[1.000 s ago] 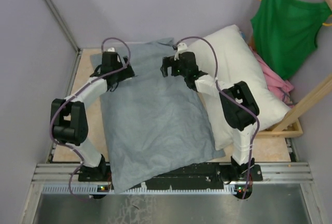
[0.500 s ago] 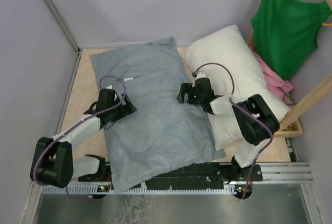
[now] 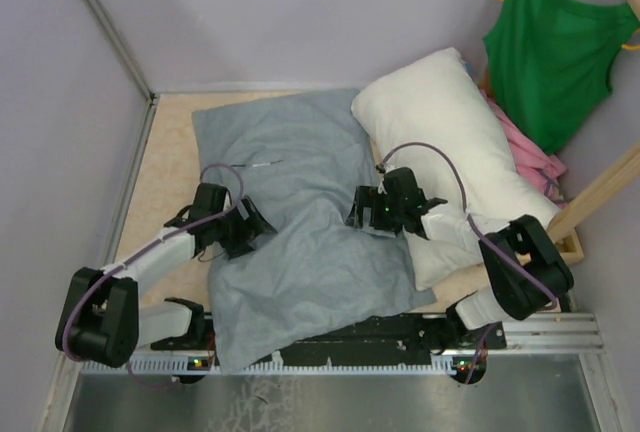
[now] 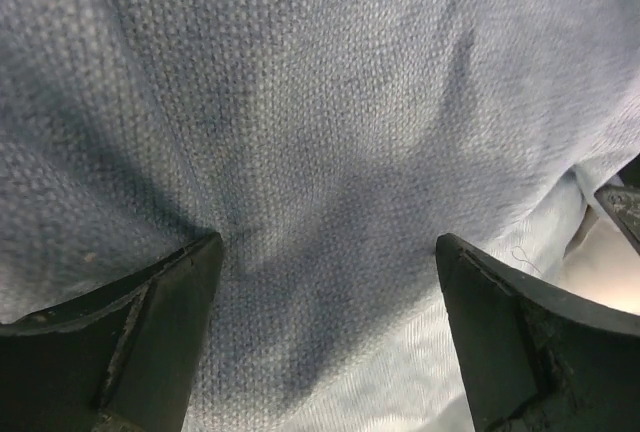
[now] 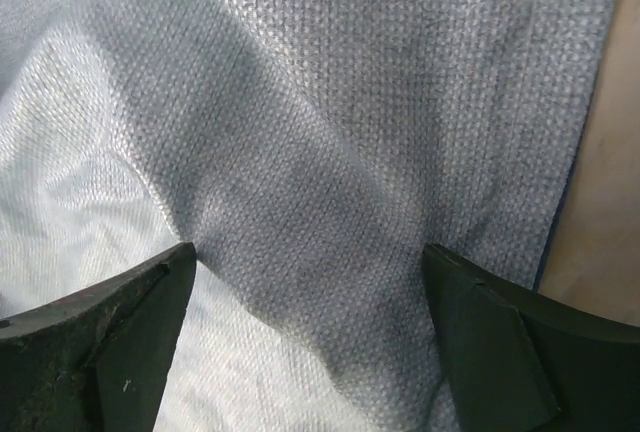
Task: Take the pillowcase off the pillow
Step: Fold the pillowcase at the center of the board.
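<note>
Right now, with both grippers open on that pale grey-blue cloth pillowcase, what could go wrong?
1. The left gripper and right gripper press open into the pale grey-blue cloth pillowcase, which puckers between them; closing may pinch only a loose fold.
2. Its right edge overlaps the plump white pillow; a pull could drag that along.
3. Its near edge drapes over the metal base rail and may snag.

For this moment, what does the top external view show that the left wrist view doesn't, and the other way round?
Only the top external view shows the whole white pillow, the green tank top, the pink garment and the pillowcase's full outline. Only the left wrist view shows the cloth's weave and its creases between the left gripper's open fingers. Both show the pillowcase with the left gripper down at it.
</note>
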